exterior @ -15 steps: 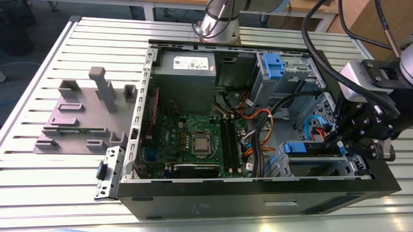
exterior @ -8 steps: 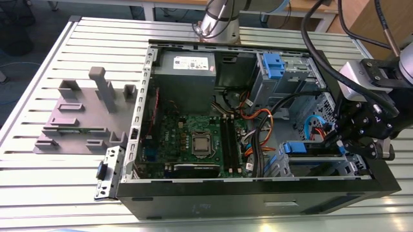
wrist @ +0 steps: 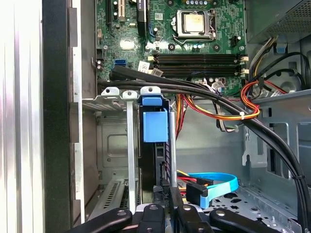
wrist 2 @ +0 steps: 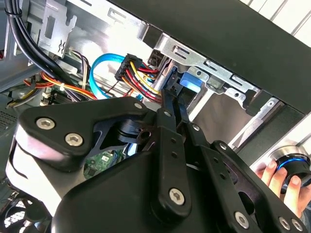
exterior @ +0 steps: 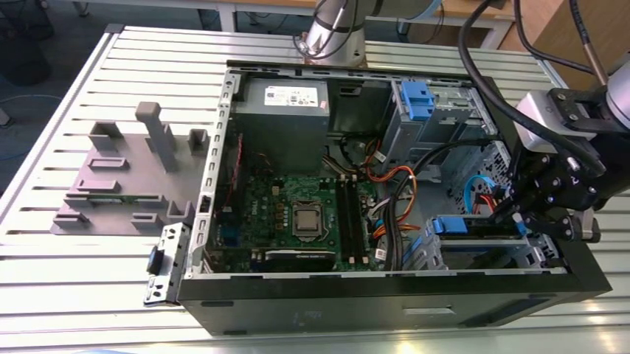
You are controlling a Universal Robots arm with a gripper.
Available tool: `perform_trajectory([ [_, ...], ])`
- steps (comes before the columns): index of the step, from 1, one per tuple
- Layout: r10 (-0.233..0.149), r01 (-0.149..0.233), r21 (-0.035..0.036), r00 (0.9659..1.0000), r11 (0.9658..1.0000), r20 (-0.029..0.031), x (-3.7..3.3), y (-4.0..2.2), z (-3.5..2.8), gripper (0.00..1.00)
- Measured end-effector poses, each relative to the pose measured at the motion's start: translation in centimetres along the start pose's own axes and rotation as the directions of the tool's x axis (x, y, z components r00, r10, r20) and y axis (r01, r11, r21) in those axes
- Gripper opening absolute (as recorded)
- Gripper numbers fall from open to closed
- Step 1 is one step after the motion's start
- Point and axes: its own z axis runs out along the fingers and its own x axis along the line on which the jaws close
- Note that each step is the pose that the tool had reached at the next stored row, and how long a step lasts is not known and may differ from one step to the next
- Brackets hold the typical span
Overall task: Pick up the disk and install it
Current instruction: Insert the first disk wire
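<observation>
Black linkage of my claw hung over the computer case's front corner, fingers nearly closed, tips at the disk seated edgewise in the grey bay.

We see the gripper low in a tight corner of the open computer case, at the disk standing in its metal bay. Thick black cables cross just above the bay, with orange wires and a blue ribbon cable beside it. The case wall closes the other side.
</observation>
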Motion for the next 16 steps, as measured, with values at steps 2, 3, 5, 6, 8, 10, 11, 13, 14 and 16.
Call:
perform_trajectory([
  [2, 0.000, 0.000, 0.0000, 1.0000, 1.0000, -0.0001, -0.01, 0.00, 0.02, 0.17],
  [3, 0.000, 0.000, 0.0000, 1.0000, 1.0000, -0.0001, -0.01, 0.01, 0.04, 0.17],
  [5, 0.000, 0.000, 0.0000, 1.0000, 1.0000, -0.0001, 0.00, 0.01, 0.13, 0.17],
  [6, 0.000, 0.000, 0.0000, 1.0000, 1.0000, -0.0001, 0.01, 0.01, 0.18, 0.17],
  [8, 0.000, 0.000, 0.0000, 1.0000, 1.0000, -0.0002, 0.02, 0.01, 0.29, 0.17],
  [10, 0.000, 0.000, 0.0000, 1.0000, 1.0000, -0.0001, 0.02, 0.00, 0.39, 0.17],
  [11, 0.000, 0.000, 0.0000, 1.0000, 1.0000, -0.0001, 0.03, 0.00, 0.43, 0.17],
  [13, 0.000, 0.000, 0.0001, 1.0000, 1.0000, -0.0004, 0.03, -0.01, 0.53, 0.17],
  [14, 0.000, 0.000, 0.0001, 1.0000, 1.0000, -0.0008, 0.04, -0.01, 0.56, 0.17],
  [16, 0.000, 0.000, 0.0001, 1.0000, 1.0000, -0.0008, 0.04, -0.01, 0.61, 0.17],
])
